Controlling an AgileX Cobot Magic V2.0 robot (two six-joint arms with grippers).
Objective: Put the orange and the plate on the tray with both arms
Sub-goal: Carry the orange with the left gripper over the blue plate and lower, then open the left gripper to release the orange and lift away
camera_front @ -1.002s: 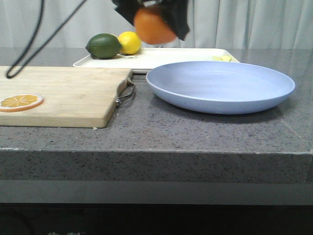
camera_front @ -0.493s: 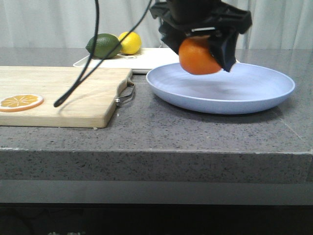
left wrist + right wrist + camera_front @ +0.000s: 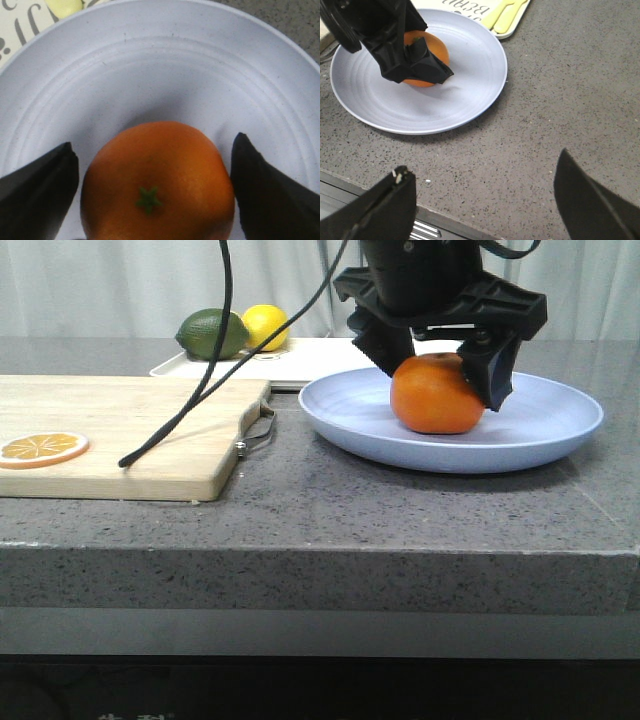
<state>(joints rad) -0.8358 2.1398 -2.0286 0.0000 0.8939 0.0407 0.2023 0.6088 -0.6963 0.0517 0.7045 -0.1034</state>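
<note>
Wood comes first on our left: a pale cutting board [image 3: 120, 430] with a metal handle, a thin orange slice [image 3: 42, 448] lying flat on it. Beyond it we see a green lime [image 3: 212, 334] and a yellow lemon [image 3: 265, 326] on the cream tray [image 3: 300, 360]. The speckled grey stone surface [image 3: 300, 510] carries the matte pale blue plate [image 3: 540, 430], shallow and ringed. On the plate sits the orange [image 3: 436, 394], round, dimpled, with its green stem star up. The left pincer [image 3: 440, 365] straddles it; in the wrist view we see narrow gaps beside the fruit. Farther right, the right pincer [image 3: 485, 210] hangs wide apart over bare stone, holding nothing.
</note>
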